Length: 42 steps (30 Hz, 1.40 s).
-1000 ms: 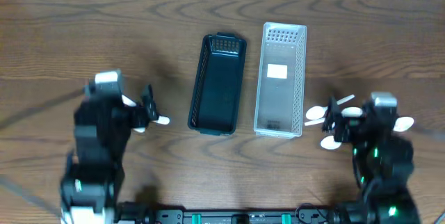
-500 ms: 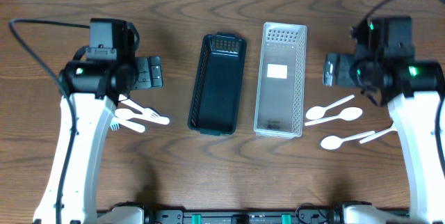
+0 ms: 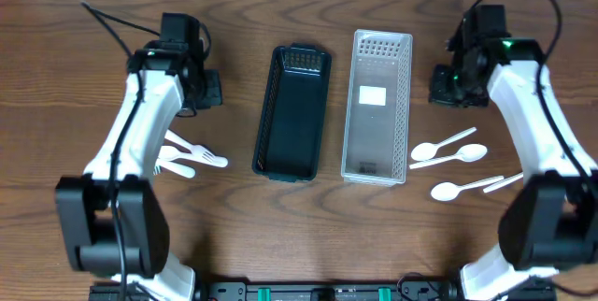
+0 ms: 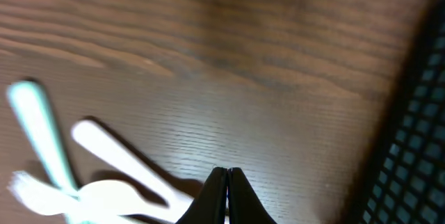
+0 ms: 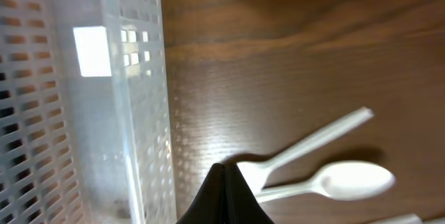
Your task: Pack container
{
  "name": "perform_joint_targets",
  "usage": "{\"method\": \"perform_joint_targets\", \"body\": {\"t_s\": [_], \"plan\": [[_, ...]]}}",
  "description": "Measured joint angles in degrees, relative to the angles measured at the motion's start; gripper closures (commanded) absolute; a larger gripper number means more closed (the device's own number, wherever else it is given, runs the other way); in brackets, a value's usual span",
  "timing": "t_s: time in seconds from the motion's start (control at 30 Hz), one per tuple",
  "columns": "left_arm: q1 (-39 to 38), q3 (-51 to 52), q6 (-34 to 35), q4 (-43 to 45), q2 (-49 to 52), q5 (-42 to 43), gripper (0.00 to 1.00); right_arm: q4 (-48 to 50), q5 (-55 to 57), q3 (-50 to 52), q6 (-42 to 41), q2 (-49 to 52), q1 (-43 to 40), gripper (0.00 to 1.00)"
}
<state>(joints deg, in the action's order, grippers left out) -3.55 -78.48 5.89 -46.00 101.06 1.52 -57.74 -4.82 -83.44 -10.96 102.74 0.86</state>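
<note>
**Both tools snap shut, empty, above the tabletop**

The left tool (image 3: 208, 89) and right tool (image 3: 437, 86), wide apart a second ago, are now pressed together on nothing. White forks (image 3: 187, 156) and spoons (image 3: 448, 156) lie outside the empty black container (image 3: 291, 123) and clear container (image 3: 376, 142). Packing has not begun.

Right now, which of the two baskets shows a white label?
The clear perforated basket, the one beside the spoons; the black basket shows no label.

one black basket (image 3: 291, 114), one clear basket (image 3: 377, 128) — three forks (image 3: 211, 160), perhaps four spoons (image 3: 472, 153).
</note>
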Motion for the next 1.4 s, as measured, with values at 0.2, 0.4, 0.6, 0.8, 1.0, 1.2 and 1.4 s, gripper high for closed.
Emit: {"method": "perform_joint_targets", "body": {"t_s": [0.2,0.4,0.6,0.8,1.0,1.2,1.4], "plan": [[-0.24,0.00,0.17,-0.74,3.45,6.34,0.94,1.86,-5.16,0.00,2.71,5.75,0.00,0.99],[-3.34,0.00,0.31,-3.58,3.58,9.66,0.94,2.86,-9.84,0.00,4.26,8.44,0.00,0.99],[-8.20,0.00,0.31,-4.81,3.58,10.60,0.94,3.21,-14.27,-0.02,6.64,8.46,0.04,0.99],[-11.39,0.00,0.31,-4.81,3.58,10.84,0.94,3.21,-17.59,-0.04,10.25,8.46,1.22,0.99],[-11.89,0.00,0.31,-4.85,3.58,11.02,0.94,3.45,-19.45,-0.04,13.09,8.46,5.18,0.99],[-11.80,0.00,0.33,-5.53,3.58,10.27,0.94,4.70,-19.30,-0.04,14.08,8.46,7.32,0.99],[-11.89,0.00,0.33,-5.70,3.58,10.51,0.94,4.96,-15.63,-0.04,11.65,8.46,7.15,0.93]]}}
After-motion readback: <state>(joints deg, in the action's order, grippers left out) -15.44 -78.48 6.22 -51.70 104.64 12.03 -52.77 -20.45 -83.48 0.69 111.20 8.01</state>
